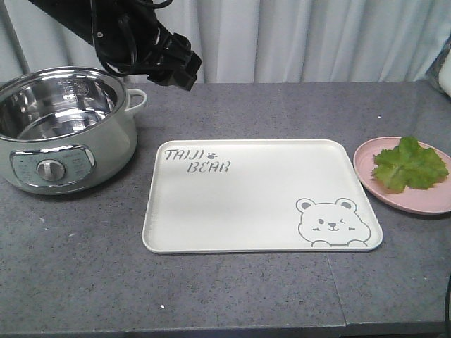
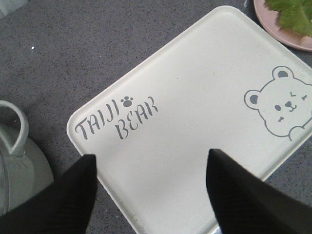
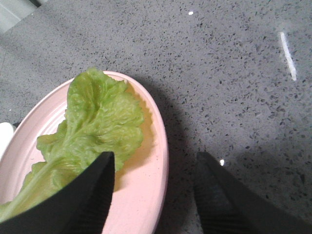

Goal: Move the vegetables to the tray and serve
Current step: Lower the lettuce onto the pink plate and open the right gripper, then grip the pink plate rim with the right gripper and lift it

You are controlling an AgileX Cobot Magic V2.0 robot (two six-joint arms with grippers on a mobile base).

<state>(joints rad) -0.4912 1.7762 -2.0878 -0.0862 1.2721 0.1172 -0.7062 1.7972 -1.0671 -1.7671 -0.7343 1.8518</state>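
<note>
The vegetables are one green crinkly lettuce leaf (image 1: 409,165) lying on a round pink plate (image 1: 423,203) at the table's right edge. The cream tray (image 1: 246,204), with its bear drawing, sits flat in the middle and holds nothing. In the left wrist view my left gripper (image 2: 152,158) hangs open above the tray (image 2: 195,97) near its lettered corner. In the right wrist view my right gripper (image 3: 156,156) is open, straddling the plate's rim (image 3: 158,146). One finger is over the leaf (image 3: 97,122), the other over bare table. The right gripper is out of the front view.
A pale green electric pot (image 1: 63,130) with a steel bowl stands at the back left, its handle (image 2: 14,126) close to the tray's corner. The left arm (image 1: 141,42) reaches in from the top left. A curtain hangs behind the grey stone table (image 1: 246,296).
</note>
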